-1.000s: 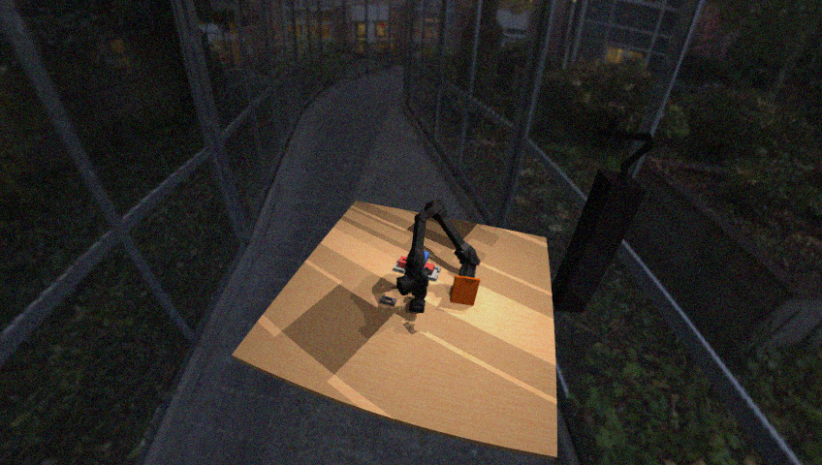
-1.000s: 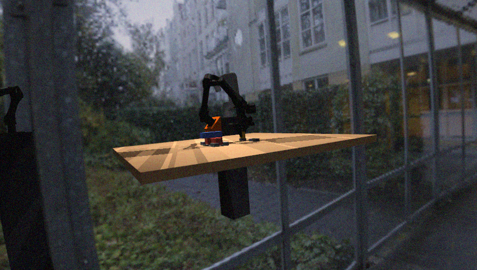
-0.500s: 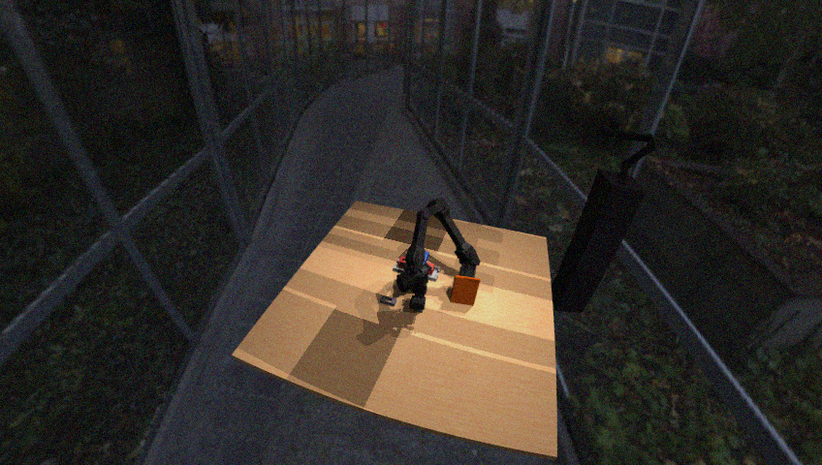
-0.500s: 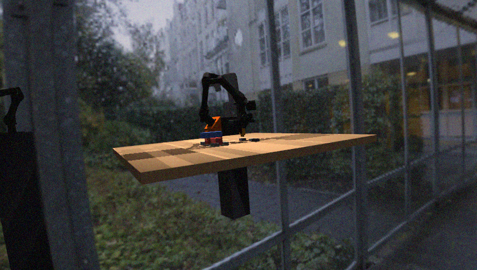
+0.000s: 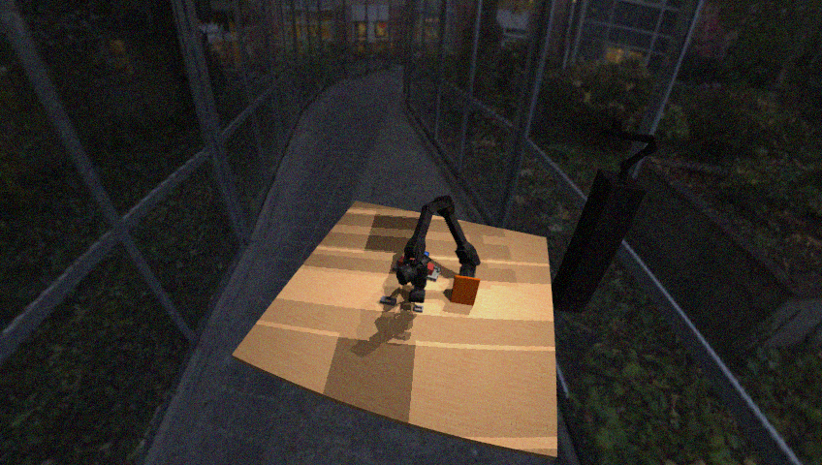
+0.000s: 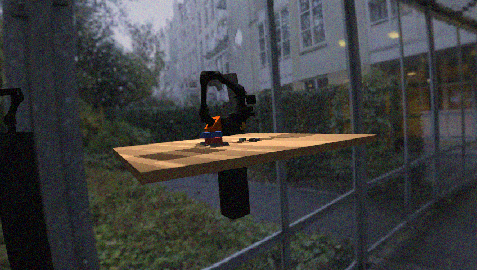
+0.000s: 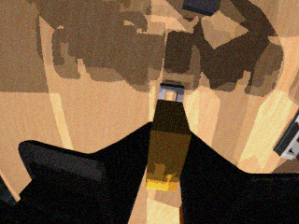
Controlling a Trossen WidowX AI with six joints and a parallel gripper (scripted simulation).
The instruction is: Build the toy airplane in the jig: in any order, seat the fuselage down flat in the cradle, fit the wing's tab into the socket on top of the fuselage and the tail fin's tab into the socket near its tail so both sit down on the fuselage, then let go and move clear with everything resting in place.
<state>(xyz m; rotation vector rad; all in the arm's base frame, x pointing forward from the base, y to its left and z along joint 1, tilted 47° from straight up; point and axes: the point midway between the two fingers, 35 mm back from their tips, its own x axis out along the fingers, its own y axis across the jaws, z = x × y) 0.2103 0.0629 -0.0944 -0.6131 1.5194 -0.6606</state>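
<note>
In the wrist view, the black tool (image 7: 166, 129) (image 6: 241, 126) is pinching the yellow tail fin (image 7: 169, 140) (image 6: 243, 125), low in the middle of the frame. A small gray holder (image 7: 171, 91) (image 5: 418, 308) sits on the table (image 7: 103, 112) (image 5: 484, 380) (image 6: 301, 147), just past the fin. Another dark holder (image 7: 202, 6) (image 5: 388, 299) is at the top edge. In the outside view, left of the middle, the blue wing (image 6: 210, 134) lies on top of the red fuselage (image 6: 213, 140), over the gray jig (image 6: 224, 143). An orange block (image 6: 214, 124) stands behind them.
</note>
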